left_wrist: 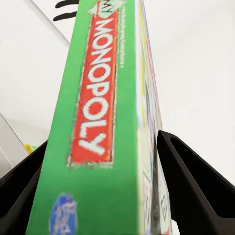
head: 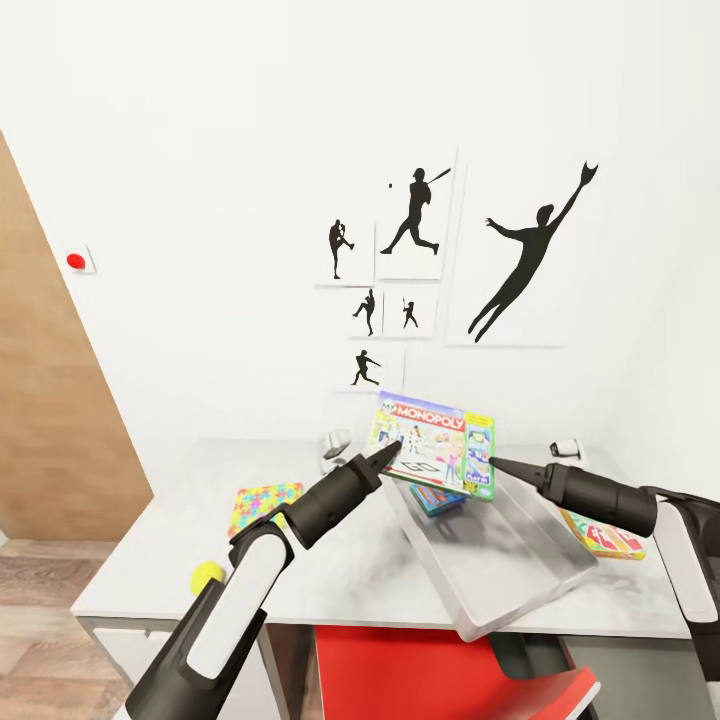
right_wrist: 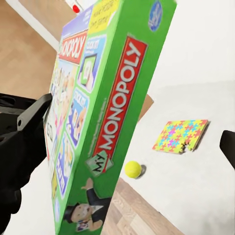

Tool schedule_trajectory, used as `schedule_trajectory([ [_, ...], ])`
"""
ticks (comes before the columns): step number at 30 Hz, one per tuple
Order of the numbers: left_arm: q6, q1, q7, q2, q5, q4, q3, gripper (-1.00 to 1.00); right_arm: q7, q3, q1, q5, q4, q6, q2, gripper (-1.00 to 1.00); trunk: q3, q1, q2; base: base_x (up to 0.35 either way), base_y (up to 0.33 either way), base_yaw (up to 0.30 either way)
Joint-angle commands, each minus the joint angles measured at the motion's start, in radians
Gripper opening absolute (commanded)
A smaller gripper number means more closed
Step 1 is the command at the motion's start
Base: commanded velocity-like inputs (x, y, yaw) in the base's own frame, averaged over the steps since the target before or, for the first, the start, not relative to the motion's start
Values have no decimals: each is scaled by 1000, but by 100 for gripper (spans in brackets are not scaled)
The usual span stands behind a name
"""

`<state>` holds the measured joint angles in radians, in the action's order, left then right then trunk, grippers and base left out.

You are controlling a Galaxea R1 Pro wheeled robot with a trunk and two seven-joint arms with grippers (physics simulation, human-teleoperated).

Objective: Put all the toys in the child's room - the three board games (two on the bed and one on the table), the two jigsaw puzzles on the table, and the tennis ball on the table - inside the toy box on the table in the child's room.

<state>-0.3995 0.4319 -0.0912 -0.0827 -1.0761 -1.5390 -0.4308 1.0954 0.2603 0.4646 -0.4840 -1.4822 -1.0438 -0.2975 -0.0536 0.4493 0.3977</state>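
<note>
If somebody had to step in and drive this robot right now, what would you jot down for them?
Left gripper: shut on the Monopoly box, held up above the toy box.
Right gripper: tip at the box's other edge; it is open, not clamped.
On the table: a jigsaw puzzle at the left, the tennis ball near the front left edge, a flat colourful item to the right of the toy box.
Done: something blue seems to lie in the toy box already.
Left: lower the Monopoly box in, then puzzle, ball and the rest.
</note>
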Motion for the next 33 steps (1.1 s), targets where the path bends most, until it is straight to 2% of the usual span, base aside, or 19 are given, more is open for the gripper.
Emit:
schedule_trajectory([
  [1,-5,1,-1,0,-7,0,-1,-100,4,1,2,2,1,-3,0,100,-2,1,2,0,0,0],
  [33,-2,-1,-1,-3,-5,0,-15,-100,-39,-1,32,3,73,-3,9,100,-2,1,2,0,0,0],
])
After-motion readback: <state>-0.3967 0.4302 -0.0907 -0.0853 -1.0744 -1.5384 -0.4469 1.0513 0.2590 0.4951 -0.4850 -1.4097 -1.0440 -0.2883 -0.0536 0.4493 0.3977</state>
